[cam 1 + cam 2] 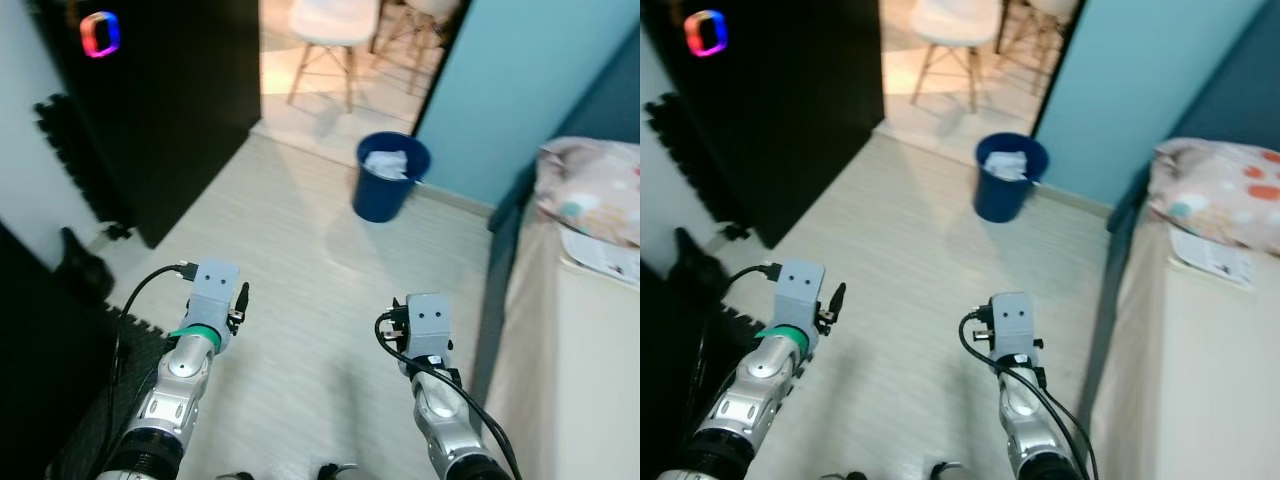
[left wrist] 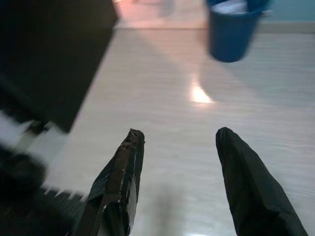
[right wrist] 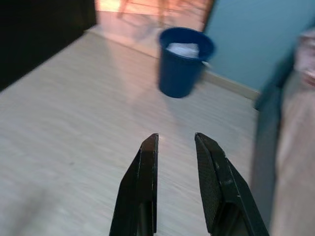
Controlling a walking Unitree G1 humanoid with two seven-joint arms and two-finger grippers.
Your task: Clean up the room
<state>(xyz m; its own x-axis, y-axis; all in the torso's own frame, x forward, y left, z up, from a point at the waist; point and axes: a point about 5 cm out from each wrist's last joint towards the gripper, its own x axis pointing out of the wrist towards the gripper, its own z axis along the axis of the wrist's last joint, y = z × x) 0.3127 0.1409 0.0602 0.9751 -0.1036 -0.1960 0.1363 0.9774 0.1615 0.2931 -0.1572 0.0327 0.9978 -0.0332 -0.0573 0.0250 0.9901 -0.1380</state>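
Floor [image 1: 300,250]: pale wood-look boards, running from the robot to a doorway at the far end.
Bin [image 1: 390,175]: a dark blue round bin standing upright on the floor at the far end, just beside the foot of the blue wall [image 1: 520,90] and near the doorway.
Bin contents: crumpled white paper [image 1: 386,163] lies inside, its top just below the rim.
Left end effector [image 2: 179,142]: held out high over the floor on the robot's left, pointing toward the bin; its two black fingers [image 2: 123,172] are spread wide apart with nothing between them.
Right end effector [image 3: 175,140]: held out over the floor on the robot's right, aimed at the bin; its fingers [image 3: 147,167] are a narrow gap apart, empty, over bare boards.
Bed [image 1: 570,340]: along the right side of the room, with a cream cover and a dark blue side panel facing the floor.
Pillow [image 1: 590,185]: patterned in pink and pale spots, lying at the far end of the bed.
Paper sheet [image 1: 605,255]: a printed sheet lying flat on the bed, just in front of the pillow.
Cabinet [image 1: 160,100]: a tall black unit on the left edge of the floor, with a small glowing ring [image 1: 100,33] of red and blue light near its top.
Chair [image 1: 330,30]: white seat on wooden legs, beyond the doorway on a warmer-lit floor.
Mat [image 1: 110,400]: a dark mat at the near left edge of the floor, under the left arm.
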